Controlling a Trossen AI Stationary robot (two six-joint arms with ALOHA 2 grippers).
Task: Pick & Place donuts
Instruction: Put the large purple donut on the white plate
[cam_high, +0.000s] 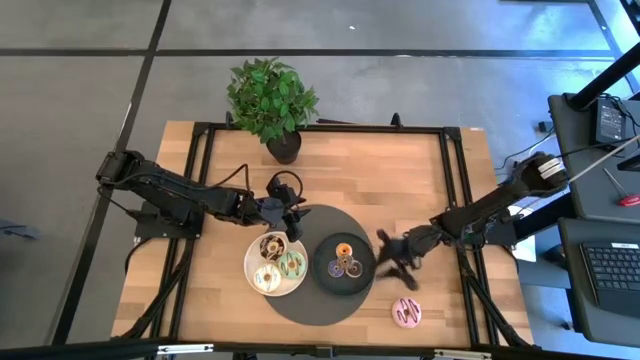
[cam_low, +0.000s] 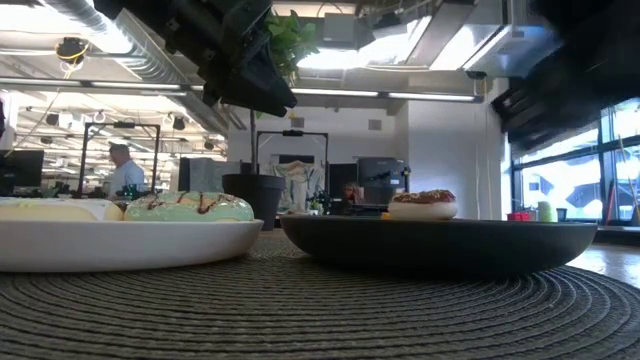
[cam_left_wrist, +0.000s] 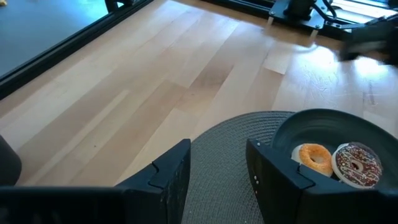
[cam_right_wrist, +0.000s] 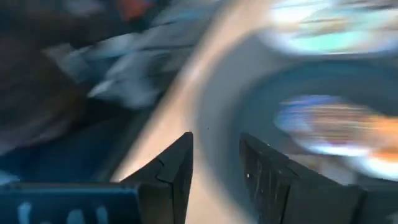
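On the grey mat stand a white plate and a black plate. The white plate holds a chocolate donut, a green donut and a pale donut. An orange donut, a purple donut and a brown donut lie on the black plate. A pink donut lies flat on the bare wood by the near edge. My left gripper hovers open over the mat beyond the white plate, with nothing between its fingers. My right gripper is open and empty, just right of the black plate.
A potted plant stands at the table's far edge, behind my left gripper. Bare wood lies on the table's left part and far right part. The low view shows the green donut on the white plate and the black plate.
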